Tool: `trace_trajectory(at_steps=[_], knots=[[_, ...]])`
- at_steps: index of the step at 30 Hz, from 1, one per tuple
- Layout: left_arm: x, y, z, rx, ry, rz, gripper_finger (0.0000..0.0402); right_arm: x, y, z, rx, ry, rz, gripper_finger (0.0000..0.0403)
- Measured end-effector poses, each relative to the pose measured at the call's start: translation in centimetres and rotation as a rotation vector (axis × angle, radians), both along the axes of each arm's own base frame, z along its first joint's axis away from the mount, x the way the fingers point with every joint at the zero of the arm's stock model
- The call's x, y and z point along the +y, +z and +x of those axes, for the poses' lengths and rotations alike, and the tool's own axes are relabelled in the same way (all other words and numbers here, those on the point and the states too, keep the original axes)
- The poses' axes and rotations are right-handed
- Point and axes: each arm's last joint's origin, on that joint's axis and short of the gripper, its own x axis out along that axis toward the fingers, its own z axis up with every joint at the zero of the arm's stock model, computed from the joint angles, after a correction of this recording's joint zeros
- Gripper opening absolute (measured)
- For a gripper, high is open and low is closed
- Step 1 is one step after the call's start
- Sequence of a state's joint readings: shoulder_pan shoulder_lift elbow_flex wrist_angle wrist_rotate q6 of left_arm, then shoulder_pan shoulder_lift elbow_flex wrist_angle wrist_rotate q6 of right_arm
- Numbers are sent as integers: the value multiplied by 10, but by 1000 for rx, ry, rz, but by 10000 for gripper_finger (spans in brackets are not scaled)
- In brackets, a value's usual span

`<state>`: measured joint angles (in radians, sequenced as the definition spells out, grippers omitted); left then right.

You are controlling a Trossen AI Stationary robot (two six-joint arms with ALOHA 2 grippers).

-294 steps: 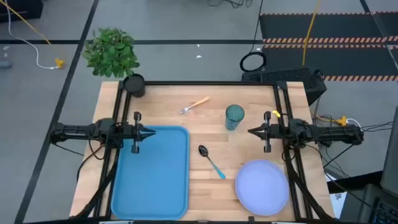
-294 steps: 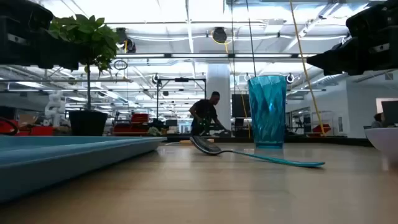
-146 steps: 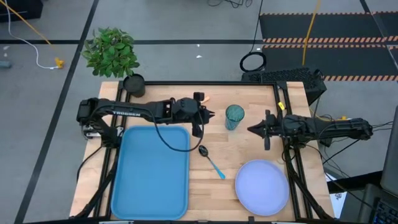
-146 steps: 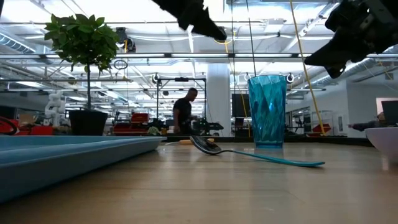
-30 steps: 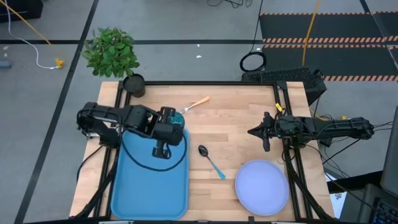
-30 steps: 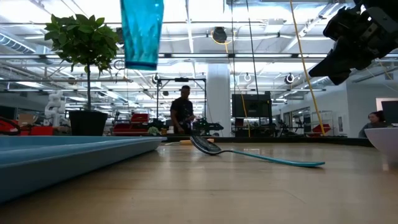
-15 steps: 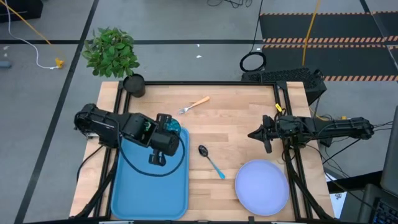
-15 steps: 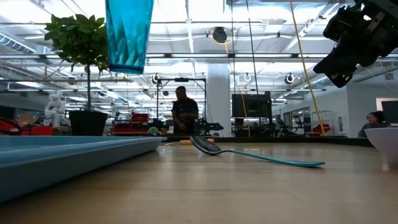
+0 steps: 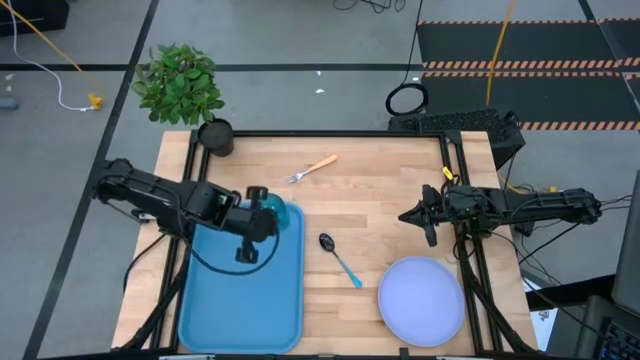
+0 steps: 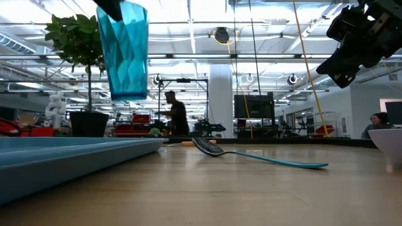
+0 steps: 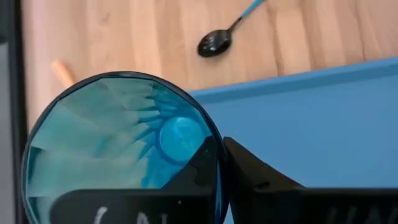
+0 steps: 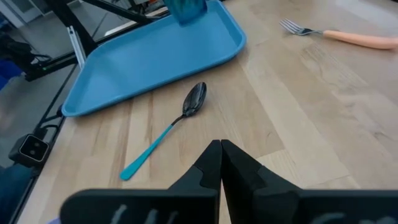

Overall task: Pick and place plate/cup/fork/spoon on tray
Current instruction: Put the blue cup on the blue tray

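My left gripper [image 9: 262,206] is shut on the teal-blue cup [image 9: 272,213], which hangs upright above the far right corner of the blue tray [image 9: 240,290]; the low view shows the cup [image 10: 124,53] clear of the tray [image 10: 63,157]. The orange-handled fork [image 9: 313,167] lies on the table's far middle. The spoon [image 9: 340,258] lies right of the tray. The pale plate [image 9: 421,300] lies flat at the near right. My right gripper [image 9: 404,213] is shut and empty above the table's right side. My left gripper holds the cup by its rim wall [image 11: 219,186], with one finger [image 11: 202,171] inside the cup and one finger [image 11: 252,177] outside. The fingers come from above, pointing down. The cup hangs upright below them, lifted clear of the tray.
A potted green plant [image 9: 182,85] in a black pot [image 9: 215,136] stands at the table's far left corner. Bare wood lies between the tray and the plate. A person [image 10: 174,116] shows in the room beyond the table.
My left gripper has carried the cup toward the table's left and near edges and downward, from beside the tray's far right corner to above it. The cup has stayed upright and now hangs lower over the tray.
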<state>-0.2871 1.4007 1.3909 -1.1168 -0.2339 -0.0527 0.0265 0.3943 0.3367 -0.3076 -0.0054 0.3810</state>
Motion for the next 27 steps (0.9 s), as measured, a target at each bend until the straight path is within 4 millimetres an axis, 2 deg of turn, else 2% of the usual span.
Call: trace_trajectory(at_steps=[6,10,17,27], knots=[[14,-41,9,45,-34,-7,12,0,-1,1,11,-2,-1,0],[24,-60,11,53,-36,4,15,0,-4,3,39,-15,22,0],[37,-77,17,9,-79,-51,13,0,-9,8,95,-17,22,0],[41,-81,18,-12,-78,-21,30,0,-13,11,130,-17,22,0]])
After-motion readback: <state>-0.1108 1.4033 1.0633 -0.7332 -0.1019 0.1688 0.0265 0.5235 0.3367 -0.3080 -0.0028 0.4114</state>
